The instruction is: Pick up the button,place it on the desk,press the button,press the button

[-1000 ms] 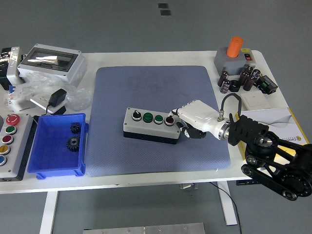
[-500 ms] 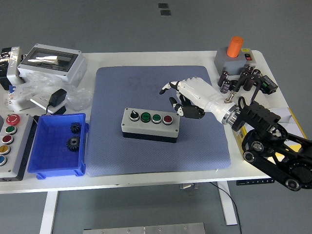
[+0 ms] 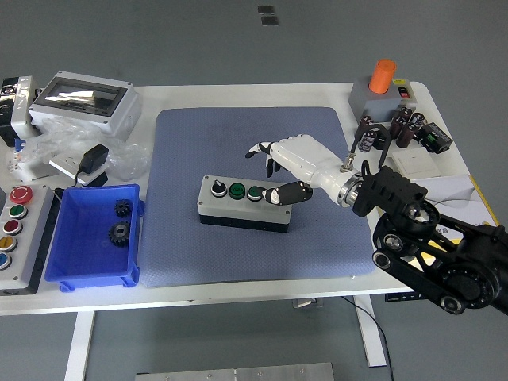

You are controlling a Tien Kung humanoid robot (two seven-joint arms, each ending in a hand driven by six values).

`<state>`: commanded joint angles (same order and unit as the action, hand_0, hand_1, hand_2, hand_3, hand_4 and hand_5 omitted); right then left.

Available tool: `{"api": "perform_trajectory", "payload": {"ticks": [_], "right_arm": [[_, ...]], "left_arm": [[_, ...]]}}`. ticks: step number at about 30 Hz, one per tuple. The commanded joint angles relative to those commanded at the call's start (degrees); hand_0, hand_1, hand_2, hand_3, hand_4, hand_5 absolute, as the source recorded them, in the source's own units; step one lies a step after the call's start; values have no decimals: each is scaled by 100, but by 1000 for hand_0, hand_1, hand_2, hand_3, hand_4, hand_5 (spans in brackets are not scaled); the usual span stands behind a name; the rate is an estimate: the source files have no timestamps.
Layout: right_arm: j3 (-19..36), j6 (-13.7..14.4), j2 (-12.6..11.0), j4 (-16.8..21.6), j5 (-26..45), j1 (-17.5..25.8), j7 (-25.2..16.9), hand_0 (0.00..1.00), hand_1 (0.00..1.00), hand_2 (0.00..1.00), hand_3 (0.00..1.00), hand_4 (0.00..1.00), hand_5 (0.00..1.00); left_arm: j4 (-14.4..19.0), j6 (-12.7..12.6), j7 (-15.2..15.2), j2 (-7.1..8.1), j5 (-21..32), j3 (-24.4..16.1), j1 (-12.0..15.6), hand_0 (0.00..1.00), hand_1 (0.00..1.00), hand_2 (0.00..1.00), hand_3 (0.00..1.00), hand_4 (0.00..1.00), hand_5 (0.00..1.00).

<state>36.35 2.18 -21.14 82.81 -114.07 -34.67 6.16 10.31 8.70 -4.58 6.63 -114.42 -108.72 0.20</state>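
Spanning the frame, the white table [image 3: 238, 287] carries a blue-grey mat [image 3: 238, 143] on which the button box [image 3: 242, 204] now sits flat near the middle, a grey unit with a black base and a row of four controls on top; the robot's right hand [image 3: 287, 165], white with dark fingertips, has swung back over it from the right after lifting clear half a second ago, and its thumb [image 3: 279, 194] now hides the red button at the row's right end while the other fingers are spread open above the box, grasping nothing. The box has settled slightly left of where it lay a second ago, which suggests the placing is done and a press is to follow. The left arm is out of view. A blue bin [image 3: 59, 238] holding two dark gears [image 3: 119, 232] stands well apart at the left
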Motion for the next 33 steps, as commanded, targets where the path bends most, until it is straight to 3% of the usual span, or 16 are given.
{"api": "perform_trajectory", "payload": {"ticks": [7, 12, 19, 23, 28, 29, 33], "right_arm": [[-127, -208, 226, -208, -229, 110, 243, 998, 998, 998, 998, 998, 495], [-160, -208, 389, -419, -446, 157, 338, 998, 998, 998, 998, 998, 507], [-247, 247, 652, -1008, -649, 205, 338, 998, 998, 998, 998, 998, 508], [-368, 549, 710, -1144, -715, 244, 450, 998, 998, 998, 998, 998, 501], [-582, 662, 752, -1244, -770, 287, 597, 998, 998, 998, 998, 998, 501], [-616, 673, 761, -1264, -773, 287, 612, 624, 729, 787, 998, 998, 390], [-725, 751, 803, -1387, -738, 276, 639, 624, 729, 787, 998, 998, 390]], "left_arm": [[0, 4, 3, 47, -50, -21, -10, 732, 740, 654, 687, 922, 326], [0, 9, -3, 90, -114, -55, -21, 732, 740, 652, 685, 921, 323], [0, 16, 0, 140, -217, -130, -11, 732, 740, 654, 685, 921, 322], [0, 22, -3, 159, -263, -160, 1, 732, 740, 654, 685, 922, 319], [0, 32, -11, 172, -319, -181, 3, 732, 740, 654, 685, 922, 319], [0, 34, -12, 176, -335, -189, 2, 733, 740, 654, 685, 922, 318], [0, 38, -22, 196, -383, -211, -10, 733, 740, 654, 685, 922, 318]]}}
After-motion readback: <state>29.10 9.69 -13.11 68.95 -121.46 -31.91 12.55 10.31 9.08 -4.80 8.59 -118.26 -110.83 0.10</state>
